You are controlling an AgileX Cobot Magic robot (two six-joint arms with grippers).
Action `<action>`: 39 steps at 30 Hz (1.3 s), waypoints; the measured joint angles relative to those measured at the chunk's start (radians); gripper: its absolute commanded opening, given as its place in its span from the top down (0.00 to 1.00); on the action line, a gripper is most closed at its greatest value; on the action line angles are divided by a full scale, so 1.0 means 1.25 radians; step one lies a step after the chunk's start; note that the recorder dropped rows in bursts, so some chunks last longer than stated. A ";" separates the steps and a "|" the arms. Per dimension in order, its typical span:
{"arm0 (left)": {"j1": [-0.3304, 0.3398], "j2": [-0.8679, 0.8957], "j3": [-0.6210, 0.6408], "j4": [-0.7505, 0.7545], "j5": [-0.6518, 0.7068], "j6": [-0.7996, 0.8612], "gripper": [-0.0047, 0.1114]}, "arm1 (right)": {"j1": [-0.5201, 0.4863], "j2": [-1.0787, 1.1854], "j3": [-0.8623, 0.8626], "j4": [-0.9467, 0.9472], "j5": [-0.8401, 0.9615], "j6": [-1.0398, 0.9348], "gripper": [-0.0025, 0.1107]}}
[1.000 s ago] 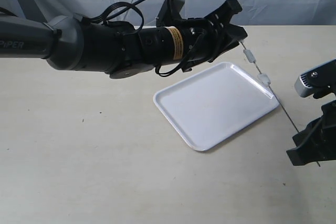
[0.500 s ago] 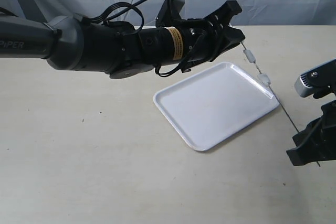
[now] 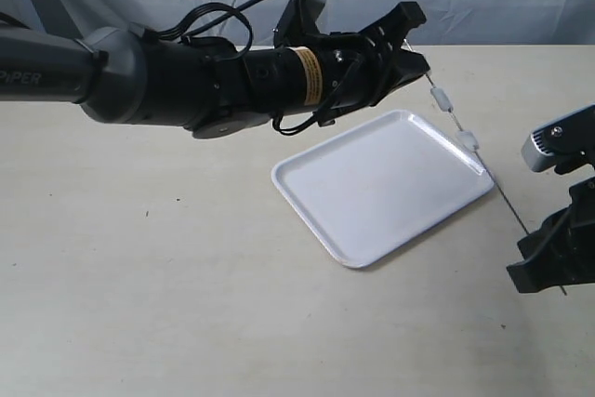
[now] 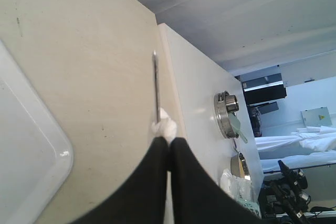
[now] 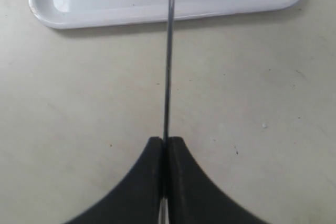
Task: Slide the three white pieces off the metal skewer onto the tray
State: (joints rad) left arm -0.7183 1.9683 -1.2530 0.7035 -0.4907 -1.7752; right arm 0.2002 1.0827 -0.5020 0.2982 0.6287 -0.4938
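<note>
Metal skewer (image 3: pixel 509 205): spans both pincers, long axis slanting over the tray's (image 3: pixel 372 183) right rim.
Left pincer (image 4: pixel 167 141): pressed together on the upper end, touching the top white piece (image 4: pixel 165 127).
Right pincer (image 5: pixel 166 141): pinching the lower end.
Nearer arm: left, likely best placed to push.

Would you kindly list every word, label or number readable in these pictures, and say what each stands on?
"PIPER": white letters on the left arm's grey link.
Too small to read: the yellow label further along that arm.
Too blurred to read: the small sign in the left wrist view's background.
</note>
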 measured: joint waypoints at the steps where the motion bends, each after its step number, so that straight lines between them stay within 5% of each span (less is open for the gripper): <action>1: 0.004 0.001 0.000 0.000 -0.003 0.000 0.96 | 0.000 0.000 0.000 0.001 0.000 0.000 0.98; 14: 0.037 0.005 -0.024 0.000 0.000 0.020 0.96 | 0.000 0.000 0.000 0.006 0.042 0.000 0.98; 24: 0.056 0.005 -0.031 0.092 0.115 0.024 0.96 | 0.000 0.000 0.002 -0.003 0.119 0.010 0.98; 27: 0.056 0.005 -0.031 0.204 0.133 -0.023 0.96 | 0.000 0.000 0.002 -0.039 0.117 0.044 0.98; 32: 0.056 0.021 -0.001 0.570 0.123 -0.234 0.96 | 0.000 -0.028 0.002 -0.082 0.096 0.087 0.98; 39: 0.056 0.130 0.022 0.624 0.026 -0.251 0.95 | 0.000 -0.045 0.002 -0.076 0.088 0.089 0.98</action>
State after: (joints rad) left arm -0.6483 2.1306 -1.2255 1.4838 -0.4588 -2.0890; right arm 0.2002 1.0265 -0.4999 0.2026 0.7389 -0.3827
